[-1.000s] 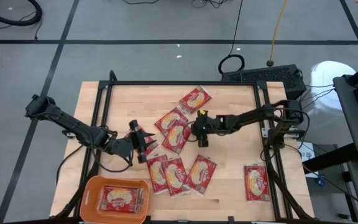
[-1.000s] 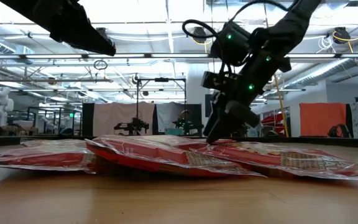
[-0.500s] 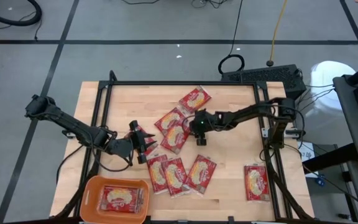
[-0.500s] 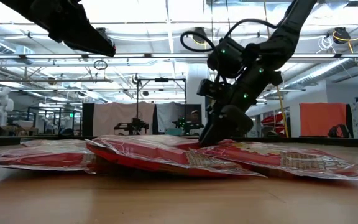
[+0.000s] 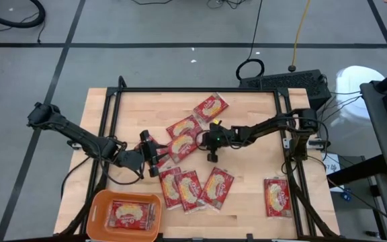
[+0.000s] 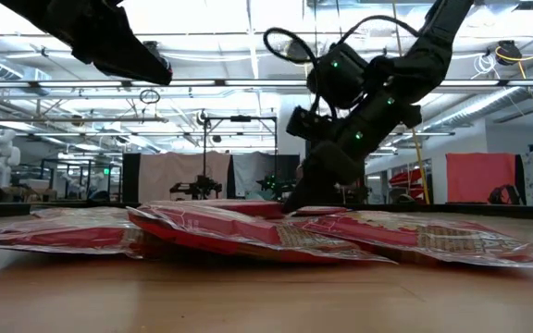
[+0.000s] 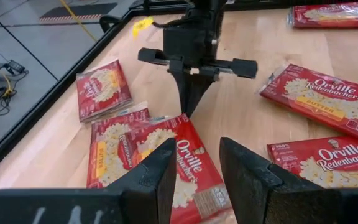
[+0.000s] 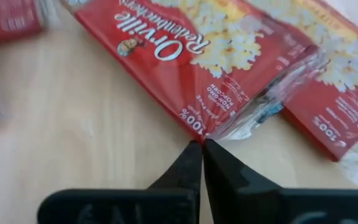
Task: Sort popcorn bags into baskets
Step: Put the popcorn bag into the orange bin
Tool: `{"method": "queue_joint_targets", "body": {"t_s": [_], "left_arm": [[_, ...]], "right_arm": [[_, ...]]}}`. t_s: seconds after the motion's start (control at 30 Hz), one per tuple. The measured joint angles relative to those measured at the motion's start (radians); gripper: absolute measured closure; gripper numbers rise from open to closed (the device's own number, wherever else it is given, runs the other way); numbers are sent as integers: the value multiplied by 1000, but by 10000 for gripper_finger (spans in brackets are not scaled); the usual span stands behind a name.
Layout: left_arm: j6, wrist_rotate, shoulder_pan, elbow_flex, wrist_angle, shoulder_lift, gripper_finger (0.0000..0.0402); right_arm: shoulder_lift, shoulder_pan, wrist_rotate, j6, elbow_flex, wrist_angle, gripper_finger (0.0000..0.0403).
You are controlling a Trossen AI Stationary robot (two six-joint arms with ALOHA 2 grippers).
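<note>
Nine popcorn bags visible: seven in loose cluster mid-tabletop [image 5: 247, 168], one apart near right edge [image 5: 276, 197], one inside single orange basket [image 5: 97, 214]. Right pincer [image 5: 202, 140] pressed together, pinching corner of cluster bag [image 5: 182, 145]. Left pincer [image 5: 160, 155] part spread, empty, beside cluster.

Right claw [image 8: 201, 144] pinched closed — left claw [image 7: 197, 177] parted.

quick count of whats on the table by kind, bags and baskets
bags loose on the table: 8
bags in the basket: 1 showing, any beneath are hidden
basket: 1
total bags: 9
</note>
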Motion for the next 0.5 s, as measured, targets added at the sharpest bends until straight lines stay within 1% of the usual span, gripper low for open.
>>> {"method": "queue_joint_targets", "body": {"t_s": [0.13,0.2,0.27,0.4,0.5], "left_arm": [[-1,-3,0,0,2,25,275],[-8,-7,0,0,3,46,275],[-11,-9,1,0,8,75,275],[3,-11,1,0,38,136,273],[8,-10,2,0,73,183,261]], "right_arm": [[0,33,9,102,0,64,402],[0,51,38,177,0,97,402],[0,71,102,246,0,128,403],[-2,113,220,308,0,195,403],[-2,133,294,365,0,230,403]]}}
